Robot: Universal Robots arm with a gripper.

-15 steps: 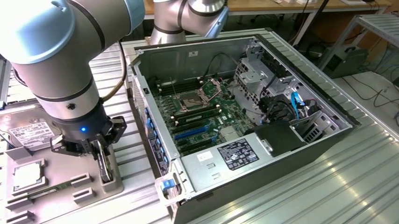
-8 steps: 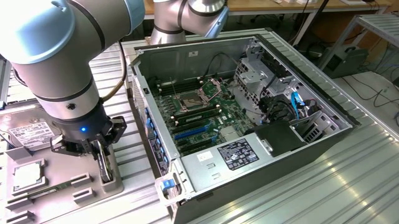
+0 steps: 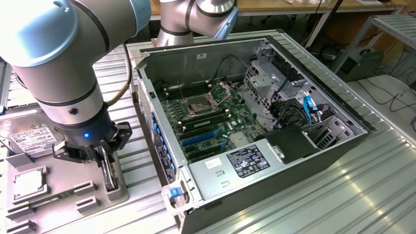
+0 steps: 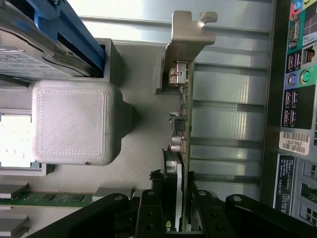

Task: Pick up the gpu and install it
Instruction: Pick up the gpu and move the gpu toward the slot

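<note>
The gpu (image 3: pixel 110 173) stands on its long edge at the near side of the grey parts tray (image 3: pixel 71 168), at the exterior view's left beside the open computer case (image 3: pixel 325 146). My gripper (image 3: pixel 104 163) comes straight down over it and is shut on the card. In the wrist view the gpu (image 4: pixel 181 124) shows edge-on, with its silver bracket (image 4: pixel 190 37) at the far end. My gripper (image 4: pixel 174 220) has a black finger (image 4: pixel 148 215) pressed on each face. The card still rests in the tray.
The case lies on its side with the motherboard (image 3: pixel 208 117) facing up. The tray also holds a silver hard drive (image 3: pixel 29 139), a processor (image 3: pixel 26 183) and a green memory stick (image 3: pixel 52 199). A grey block (image 4: pixel 74 121) rises beside the card. The case's port panel (image 4: pixel 297 99) is close by.
</note>
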